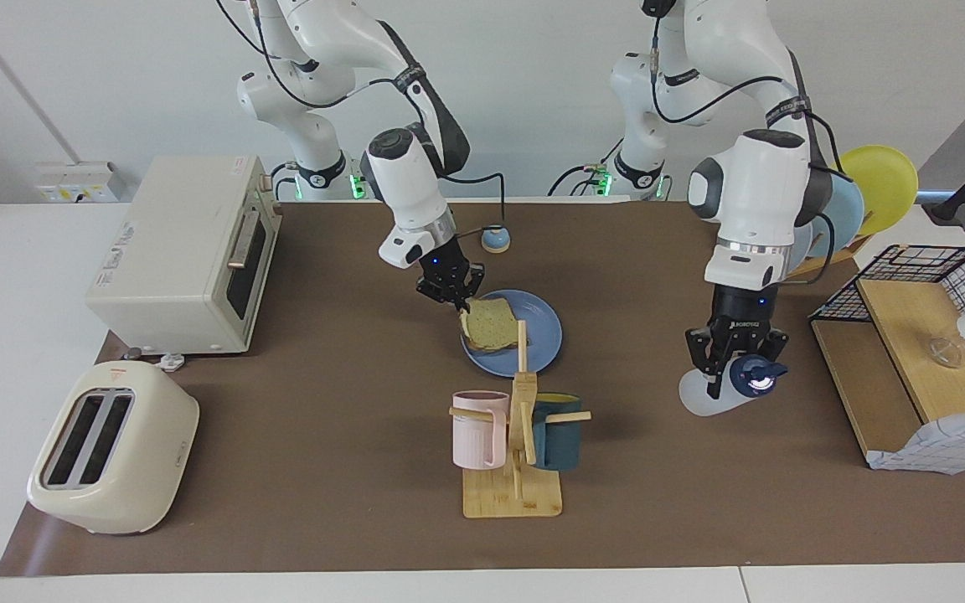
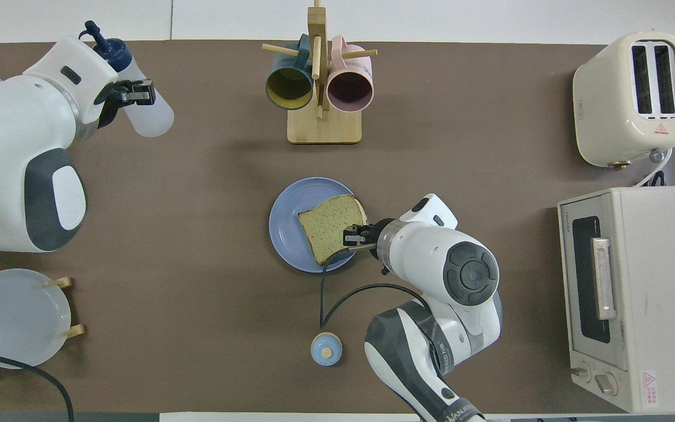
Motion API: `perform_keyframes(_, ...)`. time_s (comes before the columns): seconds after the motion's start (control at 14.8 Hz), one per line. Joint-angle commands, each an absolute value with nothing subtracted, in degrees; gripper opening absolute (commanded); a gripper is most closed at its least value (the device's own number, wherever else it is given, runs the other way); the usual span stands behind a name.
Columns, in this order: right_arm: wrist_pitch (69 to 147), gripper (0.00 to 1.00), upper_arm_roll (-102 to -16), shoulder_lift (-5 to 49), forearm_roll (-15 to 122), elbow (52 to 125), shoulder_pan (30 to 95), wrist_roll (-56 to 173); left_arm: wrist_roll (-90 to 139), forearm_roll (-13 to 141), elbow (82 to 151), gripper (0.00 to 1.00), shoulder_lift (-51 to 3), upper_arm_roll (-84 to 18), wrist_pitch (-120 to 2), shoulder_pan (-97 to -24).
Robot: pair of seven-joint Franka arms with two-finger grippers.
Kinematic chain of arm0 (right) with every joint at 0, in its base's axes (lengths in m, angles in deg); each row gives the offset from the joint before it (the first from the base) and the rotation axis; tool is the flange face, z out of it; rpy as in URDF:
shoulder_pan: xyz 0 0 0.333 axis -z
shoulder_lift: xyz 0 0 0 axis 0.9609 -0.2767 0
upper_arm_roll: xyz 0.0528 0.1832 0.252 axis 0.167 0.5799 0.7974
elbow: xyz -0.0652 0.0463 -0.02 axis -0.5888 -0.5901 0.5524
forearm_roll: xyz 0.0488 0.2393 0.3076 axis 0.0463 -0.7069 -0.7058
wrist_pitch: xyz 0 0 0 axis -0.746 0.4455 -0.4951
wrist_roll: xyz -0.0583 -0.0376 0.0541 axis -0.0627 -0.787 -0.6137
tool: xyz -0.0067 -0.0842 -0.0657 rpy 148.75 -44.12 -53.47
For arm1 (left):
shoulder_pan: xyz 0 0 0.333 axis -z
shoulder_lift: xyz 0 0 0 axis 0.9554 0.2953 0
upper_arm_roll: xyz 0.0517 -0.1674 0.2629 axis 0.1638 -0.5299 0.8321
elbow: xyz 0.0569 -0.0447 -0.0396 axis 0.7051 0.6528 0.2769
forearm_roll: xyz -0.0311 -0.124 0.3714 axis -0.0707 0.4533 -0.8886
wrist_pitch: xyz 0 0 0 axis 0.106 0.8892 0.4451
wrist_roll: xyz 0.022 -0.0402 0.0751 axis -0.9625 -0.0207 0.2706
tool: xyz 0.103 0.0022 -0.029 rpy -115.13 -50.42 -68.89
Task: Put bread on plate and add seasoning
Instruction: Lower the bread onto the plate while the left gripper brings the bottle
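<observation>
While right hand [image 1: 455, 295] (tilted) grips bread [image 1: 489, 325], seemingly on plate [image 1: 543, 335]

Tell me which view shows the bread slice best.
The overhead view: the bread shows its whole top face on the plate, the right pincer at its edge. In the facing view the slice appears foreshortened and smaller.

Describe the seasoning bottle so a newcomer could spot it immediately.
Look toward the left arm's end of the brown table mat, beside the wire-and-wood rack. There the left gripper grips a translucent whitish plastic bottle, tilted. Its dark navy looped cap sets it apart.
</observation>
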State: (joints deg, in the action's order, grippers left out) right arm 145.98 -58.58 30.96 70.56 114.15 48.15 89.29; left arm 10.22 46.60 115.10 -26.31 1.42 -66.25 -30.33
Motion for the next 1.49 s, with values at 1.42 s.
perform_keyframes(1.42, 106.1, 0.94, -58.0, 33.3, 50.5, 73.0, 58.4, 103.8, -25.4, 45.5, 115.3, 0.00, -49.0, -9.1, -20.6, -26.1)
